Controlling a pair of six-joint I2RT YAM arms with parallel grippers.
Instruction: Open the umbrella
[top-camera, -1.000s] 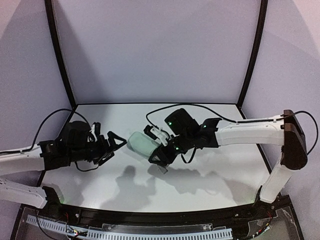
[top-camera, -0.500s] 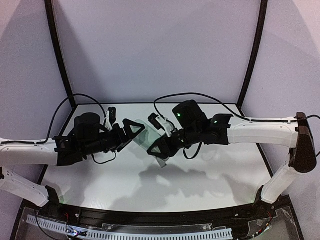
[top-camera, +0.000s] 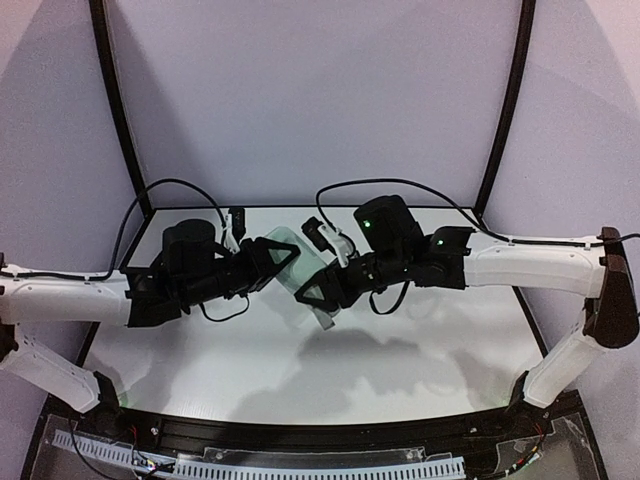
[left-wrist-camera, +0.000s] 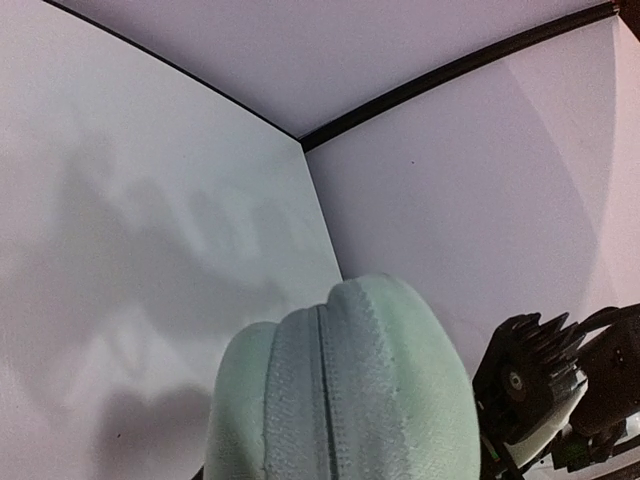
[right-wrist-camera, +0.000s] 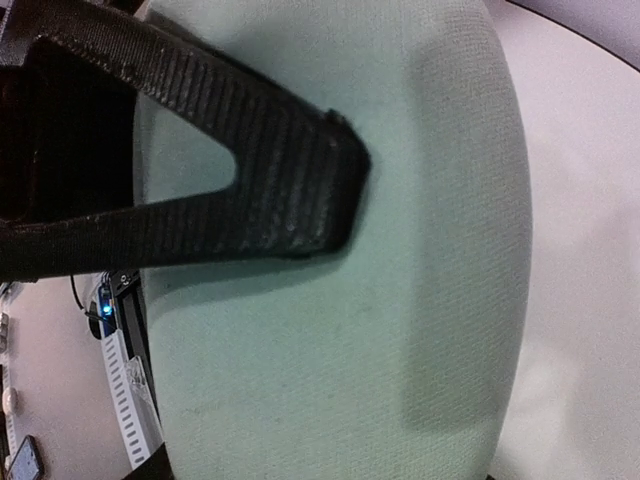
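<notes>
The umbrella itself is hidden. What shows is a pale mint, rounded-oblong storage case held in the air above the table between both arms. In the left wrist view the case fills the bottom of the frame, its zip seam facing the camera. My right gripper is shut on the case's right end. My left gripper has closed onto the left end. In the right wrist view one ribbed black finger lies flat against the fabric of the case.
The white table lies below the arms, with their shadows on it. Black frame posts stand at the back corners against pale walls. Black cables loop above both wrists. The right arm's black wrist shows close beside the case.
My left arm swung right and up to the case, and its wide-open jaws closed onto the left end. My right arm lifted the case a little, back and to the right.
</notes>
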